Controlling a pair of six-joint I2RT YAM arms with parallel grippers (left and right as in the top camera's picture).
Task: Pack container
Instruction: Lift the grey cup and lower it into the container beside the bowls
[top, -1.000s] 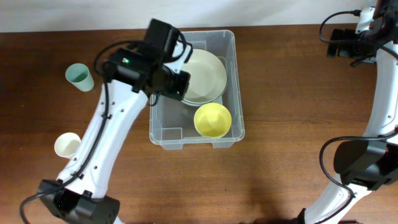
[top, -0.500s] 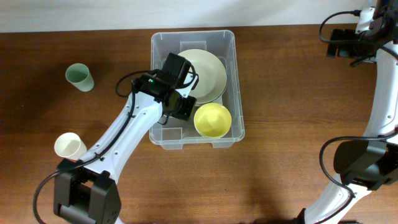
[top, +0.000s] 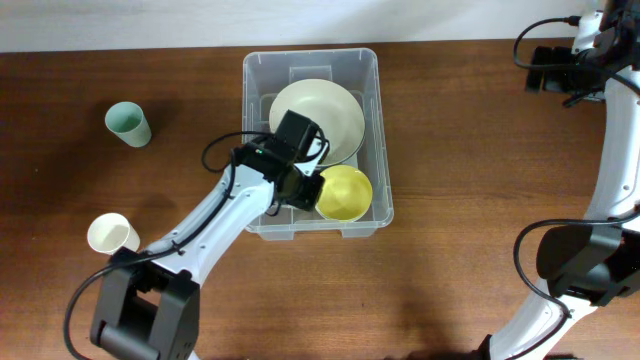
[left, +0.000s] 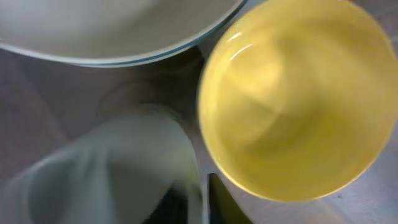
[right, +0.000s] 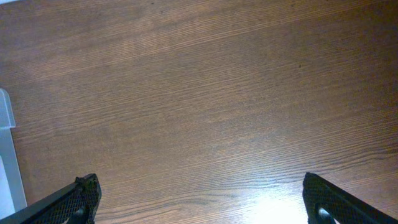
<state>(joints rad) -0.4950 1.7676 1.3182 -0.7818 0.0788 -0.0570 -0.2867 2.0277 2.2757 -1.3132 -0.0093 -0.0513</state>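
Jaws of L gripper (top: 306, 192): nearly closed; overhead shows only the dark wrist body over them, and the wrist cam is blurred. Jaws of R gripper (top: 541, 72): spread wide, per its wrist cam.

Overhead: container (top: 312, 54) sits mid-table (top: 450, 200), long side running away from the robot. Inside it are a cream plate (top: 325, 112) in the far half and a yellow bowl (top: 345, 195) in the near R corner, just beside the plate's near edge. L arm (top: 200, 240) extends over the near L wall. L gripper is down inside, just beside the bowl on its L. Outside, L of container: green cup (top: 128, 124) upright, well apart. White cup (top: 109, 234) is nearer the robot, close to L arm. R gripper is at far R of table, well apart from container.

L wrist: yellow bowl (left: 292, 99) fills the R side, seen from above. Plate (left: 112, 31) rim runs across top L. Pale blurred shape (left: 106, 174) at lower L, v. close to lens; can't tell what it is. Two dark fingertips close together at bottom edge, beside the bowl's rim.

R wrist: bare wood table (right: 205, 93), w/ two dark fingertips (right: 81, 196) at the bottom corners, far apart.
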